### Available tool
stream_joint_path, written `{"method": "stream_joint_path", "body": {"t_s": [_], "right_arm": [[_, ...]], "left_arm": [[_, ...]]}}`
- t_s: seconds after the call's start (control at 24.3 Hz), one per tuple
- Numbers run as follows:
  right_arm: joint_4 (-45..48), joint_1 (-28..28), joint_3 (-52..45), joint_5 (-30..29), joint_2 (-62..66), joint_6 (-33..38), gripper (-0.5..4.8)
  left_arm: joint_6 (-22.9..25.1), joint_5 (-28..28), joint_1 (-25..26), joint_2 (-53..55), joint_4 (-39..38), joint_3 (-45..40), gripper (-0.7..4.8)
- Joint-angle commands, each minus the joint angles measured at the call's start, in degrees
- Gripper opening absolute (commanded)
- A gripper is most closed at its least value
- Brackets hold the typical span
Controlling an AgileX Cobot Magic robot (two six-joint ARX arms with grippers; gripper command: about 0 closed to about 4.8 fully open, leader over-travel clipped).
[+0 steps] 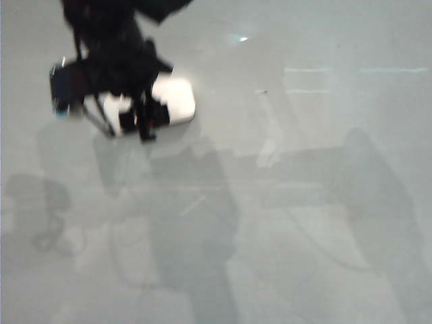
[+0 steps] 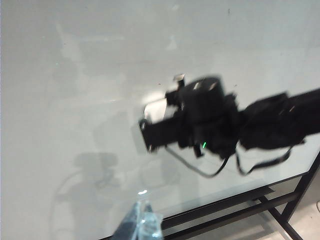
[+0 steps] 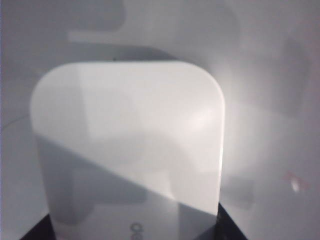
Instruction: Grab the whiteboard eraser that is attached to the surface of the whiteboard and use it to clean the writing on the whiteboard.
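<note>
The whiteboard eraser point(image 1: 175, 100), a white rounded block, lies flat on the glossy pale whiteboard point(image 1: 304, 202) at the upper left of the exterior view. My right gripper point(image 1: 150, 115) has reached across and is shut on it. In the right wrist view the eraser point(image 3: 130, 135) fills the frame, with a dark finger point(image 3: 227, 225) at each lower corner. The left wrist view shows that black arm point(image 2: 210, 125) over the eraser point(image 2: 156, 107). My left gripper point(image 2: 142, 217) hangs apart near the board's edge, fingertips together, holding nothing. No red writing shows clearly, only a faint pink smudge point(image 3: 291, 178) beside the eraser.
The board's surface carries only soft shadows and reflections of the arms point(image 1: 196, 223). A tiny dark speck point(image 1: 264, 91) sits right of the eraser. The black metal frame point(image 2: 260, 200) under the board's edge shows in the left wrist view.
</note>
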Motion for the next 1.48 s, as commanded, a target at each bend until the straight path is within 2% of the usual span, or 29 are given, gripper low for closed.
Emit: {"method": "stream_joint_path", "body": {"t_s": [0.04, 0.29, 0.37, 0.82, 0.99, 1.03, 1.23, 1.4, 1.44, 1.48], "right_arm": [[6.14, -0.94, 0.70, 1.79, -4.02, -0.96, 2.10], [5.42, -0.96, 0.77, 0.22, -4.48, 0.20, 2.10], [4.66, -0.96, 0.77, -2.19, -2.93, 2.19, 2.10], [-3.85, -2.67, 0.72, -2.38, 5.18, 12.79, 2.10], [-4.24, -1.75, 0.72, 2.16, 4.39, 12.31, 2.10], [-4.44, -0.77, 0.72, 5.25, 3.15, 11.76, 2.10], [-6.29, 3.76, 0.72, 7.37, -4.63, 15.08, 2.10], [-14.29, 7.43, 0.72, 8.79, -14.05, 31.28, 2.10], [-21.38, 8.11, 0.72, 7.54, -18.32, 41.70, 2.10], [-24.83, 8.41, 0.72, 6.69, -20.02, 46.36, 2.09]], "left_arm": [[0.42, -0.09, -0.04, 0.13, 0.96, 0.11, -0.04], [0.42, -0.09, -0.04, 0.13, 0.94, 0.11, -0.04], [0.42, -0.09, -0.04, 0.13, 0.94, 0.11, -0.04], [0.44, -0.11, -0.04, 0.13, 0.76, 0.11, -0.04], [0.46, -0.11, -0.04, 0.15, 0.74, 0.11, -0.05], [0.44, -0.13, -0.04, 0.15, 0.74, 0.11, -0.04], [0.42, -0.09, -0.04, 0.15, 0.76, 0.11, -0.04], [0.42, -0.09, -0.04, 0.15, 0.76, 0.11, -0.05], [0.42, -0.11, -0.04, 0.15, 0.74, 0.11, -0.04], [0.42, -0.11, -0.04, 0.15, 0.74, 0.11, -0.04]]}}
